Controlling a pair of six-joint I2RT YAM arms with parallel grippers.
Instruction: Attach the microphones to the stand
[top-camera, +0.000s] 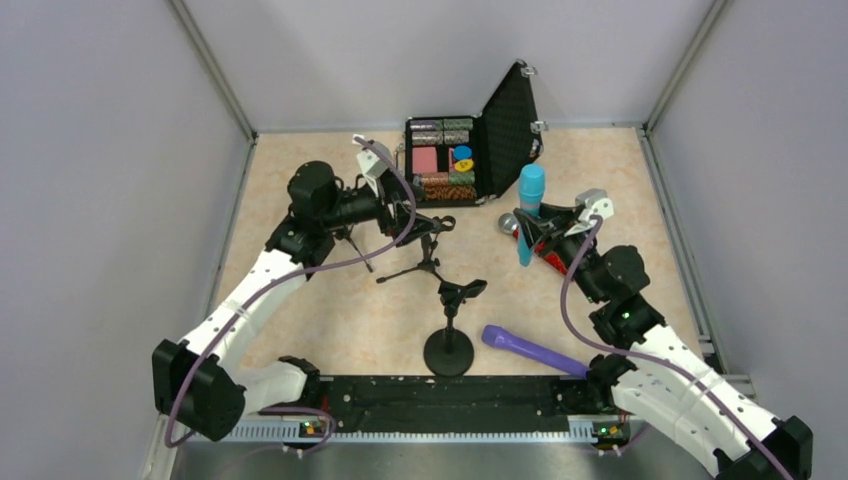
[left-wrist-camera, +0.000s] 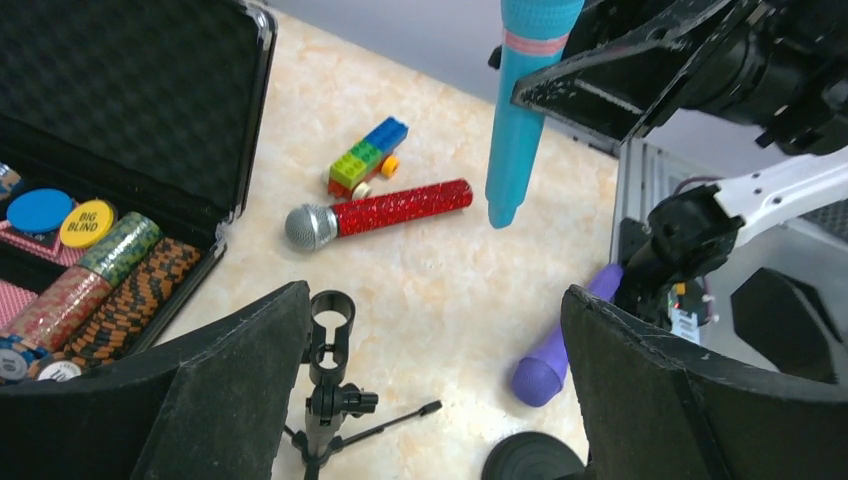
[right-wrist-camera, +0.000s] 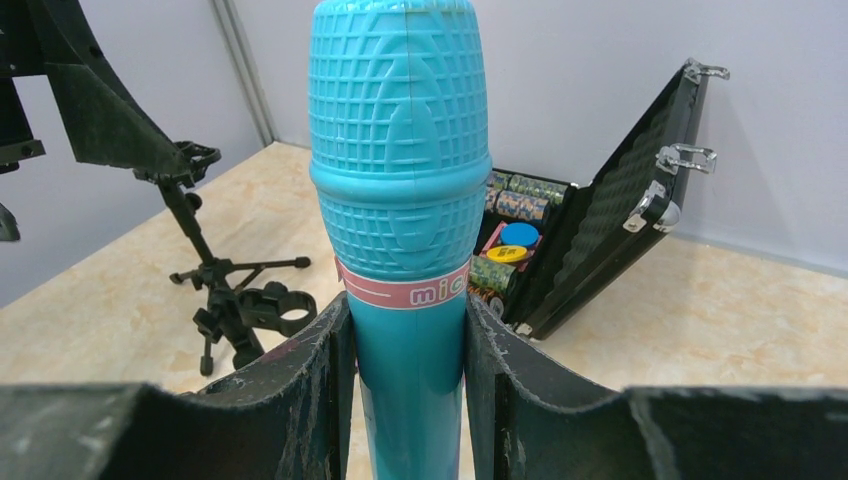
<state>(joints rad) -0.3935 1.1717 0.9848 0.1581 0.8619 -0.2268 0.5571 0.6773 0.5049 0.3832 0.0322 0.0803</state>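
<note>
My right gripper (top-camera: 530, 230) is shut on the light blue microphone (top-camera: 530, 205) and holds it upright, head up, above the table; the right wrist view shows the fingers (right-wrist-camera: 330, 380) clamped on its handle (right-wrist-camera: 405, 200). The glittery red microphone (left-wrist-camera: 385, 210) lies on the table beneath it. The purple microphone (top-camera: 530, 350) lies near the front right. My left gripper (left-wrist-camera: 435, 295) is open wide and empty, just above the tripod stand's clip (left-wrist-camera: 330, 330). The tripod stand (top-camera: 425, 262) and a round-base stand (top-camera: 450, 345) with an empty clip (top-camera: 463, 290) stand mid-table.
An open black case of poker chips (top-camera: 445, 160) stands at the back, its lid (top-camera: 510, 125) raised. A multicoloured toy-brick car (left-wrist-camera: 368, 158) sits beside the red microphone. Grey walls enclose the table on three sides.
</note>
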